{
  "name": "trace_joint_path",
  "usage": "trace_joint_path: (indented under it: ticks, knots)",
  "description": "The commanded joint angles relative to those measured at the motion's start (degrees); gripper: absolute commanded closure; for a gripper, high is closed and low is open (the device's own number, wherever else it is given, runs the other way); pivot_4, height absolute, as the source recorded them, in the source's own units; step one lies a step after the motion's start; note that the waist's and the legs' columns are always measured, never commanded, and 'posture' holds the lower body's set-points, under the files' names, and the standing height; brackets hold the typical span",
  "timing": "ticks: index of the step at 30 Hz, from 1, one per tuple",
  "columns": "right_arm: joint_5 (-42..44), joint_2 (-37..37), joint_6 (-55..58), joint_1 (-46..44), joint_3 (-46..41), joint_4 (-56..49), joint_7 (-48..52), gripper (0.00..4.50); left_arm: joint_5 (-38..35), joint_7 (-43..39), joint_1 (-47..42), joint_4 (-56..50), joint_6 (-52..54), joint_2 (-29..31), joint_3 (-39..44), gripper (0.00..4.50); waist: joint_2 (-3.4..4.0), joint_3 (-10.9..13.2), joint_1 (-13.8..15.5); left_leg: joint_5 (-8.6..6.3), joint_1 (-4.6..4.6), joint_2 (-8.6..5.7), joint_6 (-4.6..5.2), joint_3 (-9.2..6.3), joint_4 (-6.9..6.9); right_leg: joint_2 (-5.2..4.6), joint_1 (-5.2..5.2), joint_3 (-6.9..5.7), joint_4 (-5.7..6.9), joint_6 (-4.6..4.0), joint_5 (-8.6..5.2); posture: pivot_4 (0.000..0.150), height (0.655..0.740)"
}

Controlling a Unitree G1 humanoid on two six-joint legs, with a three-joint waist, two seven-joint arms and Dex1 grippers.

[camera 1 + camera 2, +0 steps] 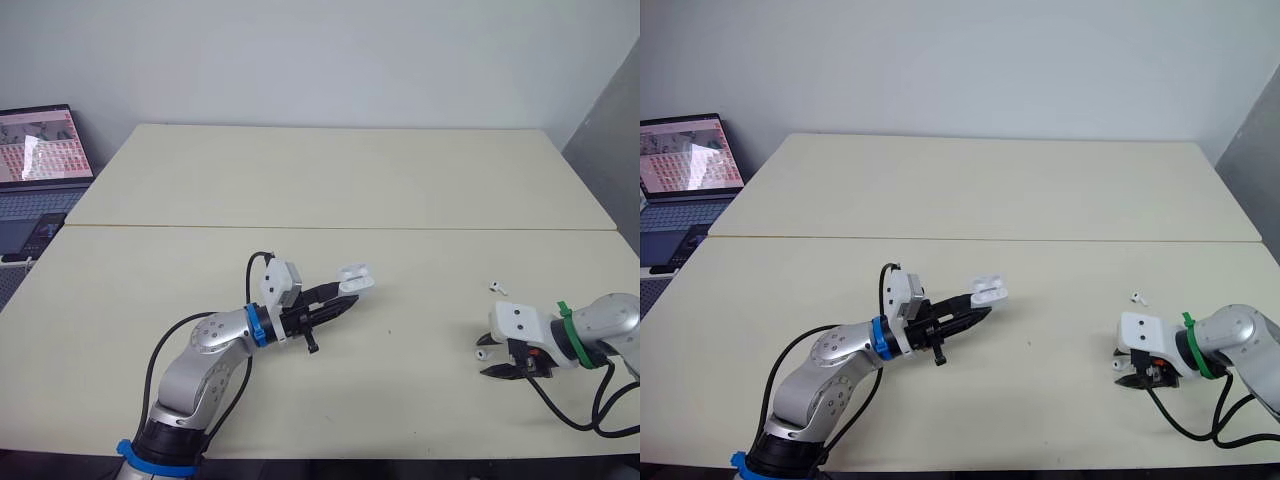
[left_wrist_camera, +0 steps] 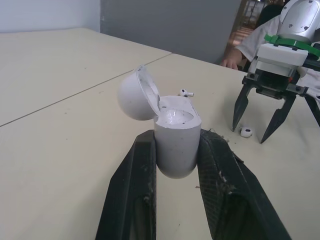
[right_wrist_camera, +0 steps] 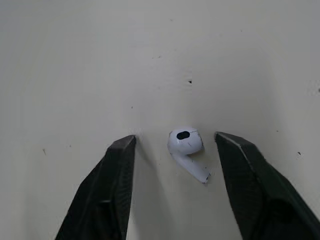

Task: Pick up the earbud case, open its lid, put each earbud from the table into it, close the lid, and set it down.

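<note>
We hold the case (image 2: 175,142) in our left gripper (image 1: 345,303). Its fingers pinch the case body, and the lid (image 2: 136,95) is swung open over the middle of the table (image 1: 350,180). At the table's right side, our right gripper (image 3: 174,136) points down, fingers spread either side of one earbud (image 3: 186,142) without touching it. A second earbud (image 1: 497,288) lies nearby, farther back.

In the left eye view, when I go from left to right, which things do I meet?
Laptop → left gripper holding the open earbud case → right gripper, open around an earbud.
</note>
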Motion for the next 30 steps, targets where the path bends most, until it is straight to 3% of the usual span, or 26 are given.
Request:
trace_joint_path:
  ticks: [1,4,13,30]
  knots:
    - [-5.84,-4.04,5.30,-1.24,1.13,-6.46,-0.52,2.08,-0.48,-0.54,-0.73,-1.35,-0.84,-0.11,-0.11,3.72,0.01,0.00,0.18,0.00,-0.01,0.00,0.00,-0.01,0.00,0.00,-0.01,-0.01,0.00,0.00,0.00,0.150,0.7400]
    - [-10.84,-4.99,8.35,-4.13,4.38,-10.46,-0.19,2.08,-0.48,-0.70,-0.86,-1.17,-0.86,-0.28,-0.35,3.72,0.02,0.00,0.12,0.00,0.00,0.01,-0.01,0.01,0.00,0.00,-0.03,0.00,-0.01,0.00,0.00,0.150,0.7400]
    - [-19.47,-1.62,3.44,-12.37,13.38,-12.16,6.67,2.08,-0.30,-1.11,-1.52,-0.40,-1.11,-0.46,-0.56,3.72,0.01,0.00,0.18,0.01,-0.02,0.00,-0.02,-0.01,0.00,-0.01,-0.03,-0.04,-0.02,0.00,0.00,0.150,0.7400]
    - [-26.32,1.53,-9.92,-17.93,15.49,-5.20,15.26,2.08,0.39,-0.51,-0.57,-0.93,-1.75,-0.60,-0.55,3.72,0.02,0.00,0.16,0.01,0.00,0.01,-0.03,0.00,0.01,-0.02,-0.03,-0.04,0.00,0.00,0.00,0.150,0.7400]
